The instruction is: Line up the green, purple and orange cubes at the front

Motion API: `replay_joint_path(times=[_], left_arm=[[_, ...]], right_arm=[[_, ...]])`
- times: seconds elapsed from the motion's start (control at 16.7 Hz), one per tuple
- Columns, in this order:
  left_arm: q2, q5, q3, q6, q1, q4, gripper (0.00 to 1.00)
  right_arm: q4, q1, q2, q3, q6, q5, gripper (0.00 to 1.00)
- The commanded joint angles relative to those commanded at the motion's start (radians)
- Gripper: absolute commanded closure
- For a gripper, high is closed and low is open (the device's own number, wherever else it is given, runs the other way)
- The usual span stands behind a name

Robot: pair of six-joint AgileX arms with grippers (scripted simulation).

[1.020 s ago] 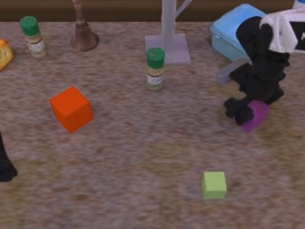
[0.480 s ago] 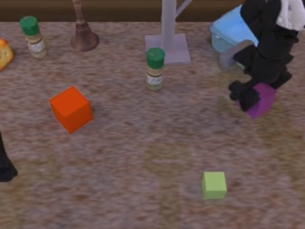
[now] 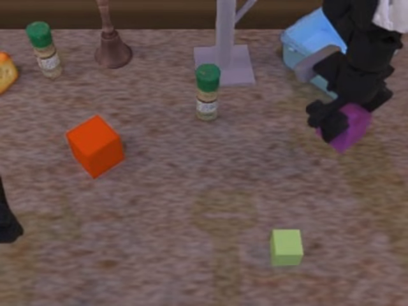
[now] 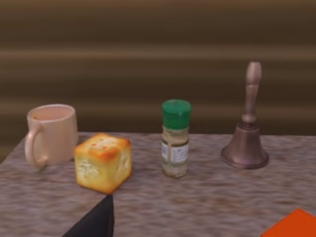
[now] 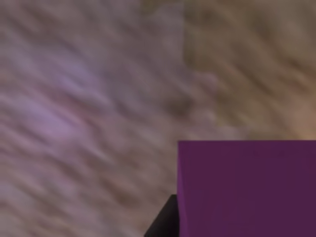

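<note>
Purple cube (image 3: 352,127) clamped in right gripper (image 3: 336,124) fingers above counter (image 3: 191,204): keep level, carry frontward, set down beside green cube (image 3: 286,247), then release.

You are looking at a rendered tabletop scene, not a real room: a speckled brown table (image 3: 191,191) is carrying spice jars (image 3: 207,92), a bell (image 4: 245,143), a mug (image 4: 50,134) and plain cubes (image 3: 94,145).

On the desk (image 3: 191,210) stand two green-capped spice jars (image 3: 207,92) (image 3: 43,48), a brown bell (image 3: 112,46), a grey stand (image 3: 224,60), a pale blue tub (image 3: 306,44), a cream mug (image 4: 49,134) and a toasted bread cube (image 4: 103,162).
</note>
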Motion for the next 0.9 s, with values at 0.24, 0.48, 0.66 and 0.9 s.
replay_joint_path(times=[0.24,0.48,0.66,0.9], left_arm=[[0.0,0.0,0.0,0.0,0.0,0.0,0.0],[0.0,0.0,0.0,0.0,0.0,0.0,0.0],[0.0,0.0,0.0,0.0,0.0,0.0,0.0],[0.0,0.0,0.0,0.0,0.0,0.0,0.0]], right_arm=[[0.004,0.076,-0.026,-0.031,0.149,0.002,1.0],[0.013,0.204,-0.079,-0.1,0.421,0.005,1.0],[0.021,0.318,-0.127,-0.166,0.676,0.007,1.0],[0.035,0.465,-0.195,-0.252,1.004,0.011,1.0]])
